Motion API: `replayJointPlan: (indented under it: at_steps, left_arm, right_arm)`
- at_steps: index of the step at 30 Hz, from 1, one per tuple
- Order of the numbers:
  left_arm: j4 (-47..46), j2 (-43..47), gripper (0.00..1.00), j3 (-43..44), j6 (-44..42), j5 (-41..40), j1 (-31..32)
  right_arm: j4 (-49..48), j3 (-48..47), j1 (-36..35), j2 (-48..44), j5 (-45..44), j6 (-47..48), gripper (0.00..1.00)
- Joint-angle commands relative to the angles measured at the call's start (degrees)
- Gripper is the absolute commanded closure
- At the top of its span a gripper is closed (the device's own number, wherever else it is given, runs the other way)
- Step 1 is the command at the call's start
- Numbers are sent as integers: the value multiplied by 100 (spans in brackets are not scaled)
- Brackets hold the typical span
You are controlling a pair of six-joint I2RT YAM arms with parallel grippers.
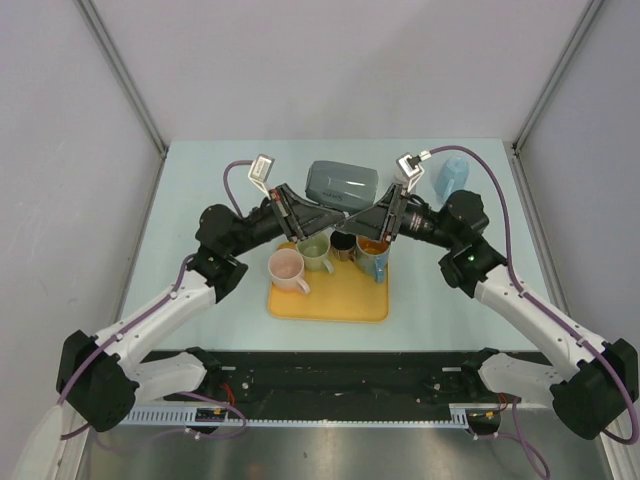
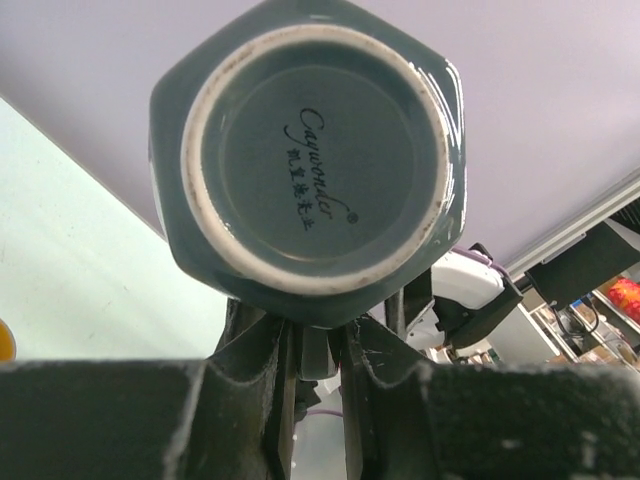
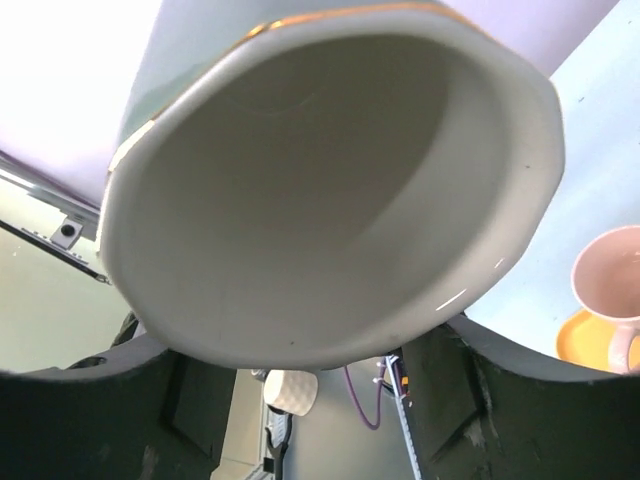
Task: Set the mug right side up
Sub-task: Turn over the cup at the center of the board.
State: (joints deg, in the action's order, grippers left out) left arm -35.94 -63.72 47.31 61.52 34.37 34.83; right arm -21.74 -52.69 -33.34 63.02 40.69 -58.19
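The grey mug is up off the table, lying on its side in the air over the far middle, just beyond the tray, with an arm at either end. From the left wrist camera its round base faces straight at the lens, a printed mark across it. From the right wrist camera it's the open mouth, pale inside with a thin gold line on the rim. So it's sideways, base to the left arm, mouth to the right arm.

The left gripper has its jaws pinched almost together under the mug, clamped on a grey piece that looks like the handle. The right gripper is spread wide, its 2 fingers standing either side of the lower rim. Whether they touch it, I can't tell.

Below them sits the orange tray, near the middle of the table, carrying 4 upright mugs: a pink mug, a green mug, a dark mug and a blue mug. A pale blue container stands by the far right corner.
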Motion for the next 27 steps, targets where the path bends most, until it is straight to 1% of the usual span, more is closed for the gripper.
replayJointPlan:
  at_steps: [1, 5, 8, 10, 15, 19, 21, 23, 27]
  left_arm:
    - [-493, 220, 100, 138, -245, -88, 208]
    - [-466, 203, 100, 147, -272, -80, 287]
    - [-457, 167, 100, 156, -272, -71, 340]
    - [-457, 141, 100, 164, -281, -45, 393]
    - [-449, 106, 100, 165, -281, -44, 481]
    - [-449, 97, 100, 182, -281, -1, 499]
    - [-449, 123, 100, 182, -263, 8, 499]
    - [-457, 132, 100, 200, -263, 43, 499]
    - [-457, 150, 100, 279, -219, 149, 499]
  right_arm:
    - [-217, -356, -67, 52, -237, 150, 36]
    - [-322, -356, -111, 166, -272, 89, 49]
    - [-489, -374, -120, 210, -237, -16, 56]
    - [-620, -383, -129, 280, -219, -69, 59]
    - [-858, -462, -190, 447, -17, -227, 63]
    - [-858, -471, -216, 491, 71, -219, 69]
    - [-876, -471, -217, 518, 193, -219, 68]
    - [-832, -471, -208, 518, 290, -201, 62]
    - [-727, -471, -164, 483, 431, -96, 59]
